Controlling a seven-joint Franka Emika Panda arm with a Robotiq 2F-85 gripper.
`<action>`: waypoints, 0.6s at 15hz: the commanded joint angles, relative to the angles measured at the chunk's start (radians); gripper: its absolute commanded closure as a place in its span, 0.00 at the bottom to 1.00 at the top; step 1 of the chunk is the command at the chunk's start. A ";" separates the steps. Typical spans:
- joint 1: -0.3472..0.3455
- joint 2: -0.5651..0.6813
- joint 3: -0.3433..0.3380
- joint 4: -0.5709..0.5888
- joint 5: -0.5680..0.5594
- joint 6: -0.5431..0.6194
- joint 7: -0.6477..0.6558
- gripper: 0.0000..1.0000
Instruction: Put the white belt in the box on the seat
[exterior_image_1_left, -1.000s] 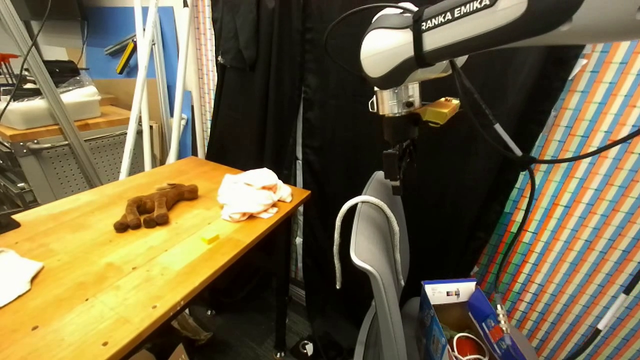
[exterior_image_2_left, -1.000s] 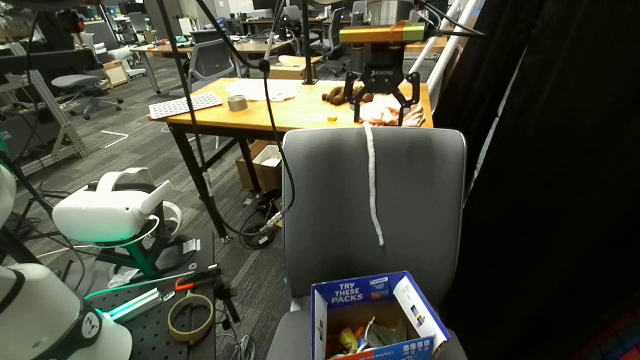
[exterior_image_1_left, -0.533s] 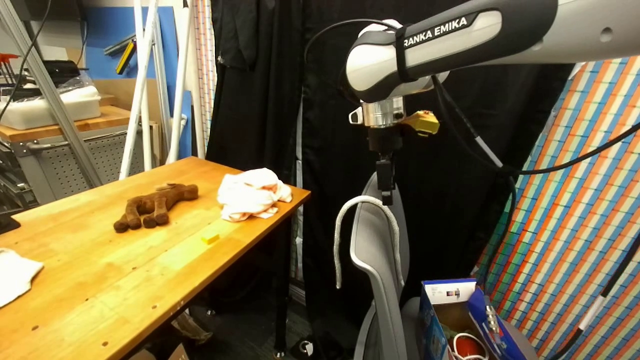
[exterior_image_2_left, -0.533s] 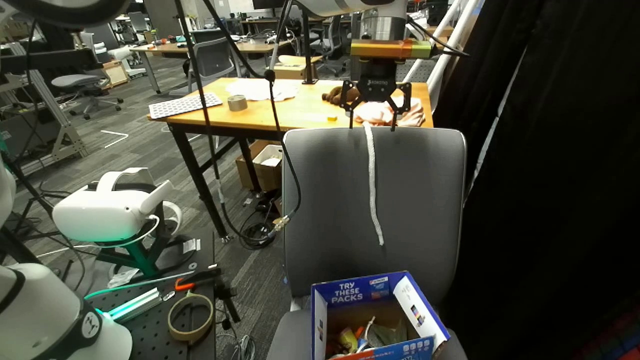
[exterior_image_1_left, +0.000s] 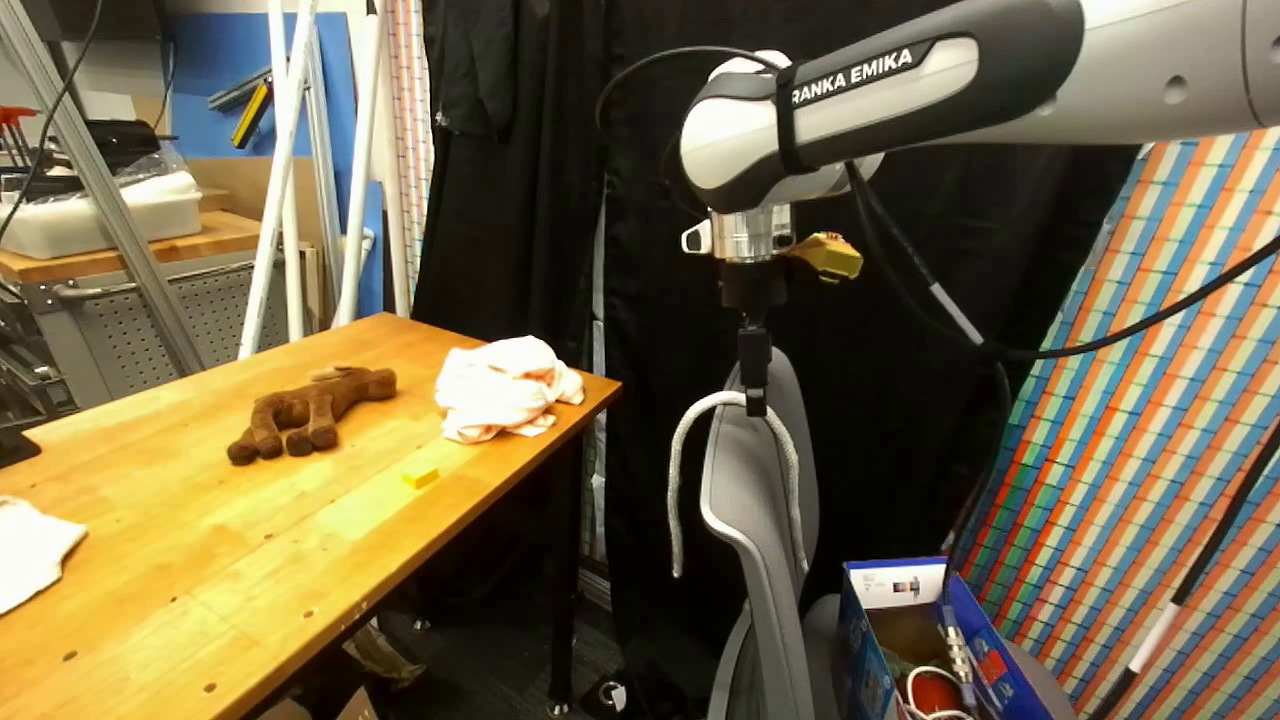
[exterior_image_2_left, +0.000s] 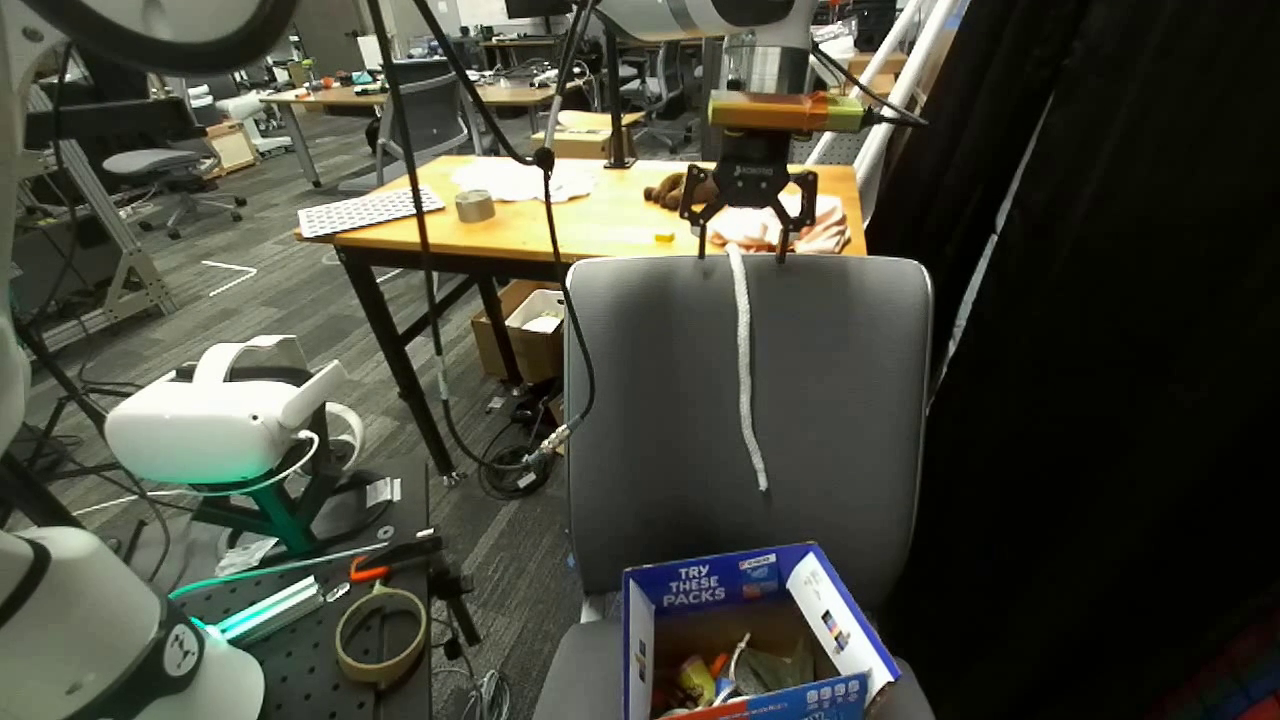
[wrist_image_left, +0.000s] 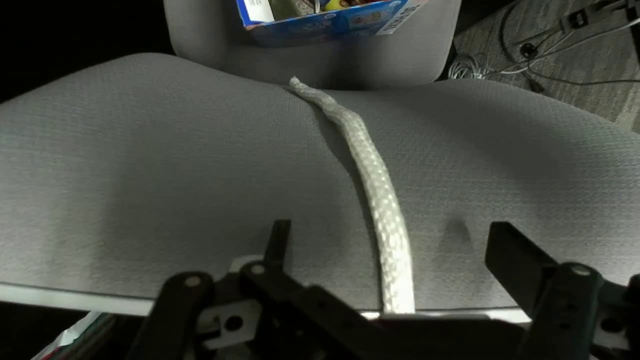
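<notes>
The white belt (exterior_image_2_left: 744, 380) is a braided white strap draped over the top of the grey chair back (exterior_image_2_left: 660, 400). One end hangs down the front, as the wrist view also shows (wrist_image_left: 382, 205); the other hangs behind, seen in an exterior view (exterior_image_1_left: 675, 480). My gripper (exterior_image_2_left: 742, 257) is open and points down at the top of the chair back. Its fingers stand apart on either side of the belt, and in the wrist view the gripper (wrist_image_left: 390, 230) touches nothing visible. The blue box (exterior_image_2_left: 715, 580) stands open on the chair seat (exterior_image_2_left: 585, 670) with several items inside.
A wooden table (exterior_image_1_left: 200, 520) stands behind the chair with a brown plush toy (exterior_image_1_left: 300, 408), a pink cloth (exterior_image_1_left: 505, 390) and a yellow block (exterior_image_1_left: 421, 477). A black curtain (exterior_image_2_left: 1060, 400) hangs beside the chair. A dangling cable (exterior_image_1_left: 970, 480) hangs from the arm near the box.
The gripper has moved down and over the chair back, from the seat side toward the table, so its fingers now flank the belt. The belt and box have not moved.
</notes>
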 joint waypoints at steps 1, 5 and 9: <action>0.011 0.049 -0.018 0.032 -0.021 0.057 -0.016 0.00; 0.012 0.056 -0.016 0.054 -0.016 0.057 -0.020 0.33; 0.011 0.054 -0.018 0.057 -0.012 0.066 -0.013 0.63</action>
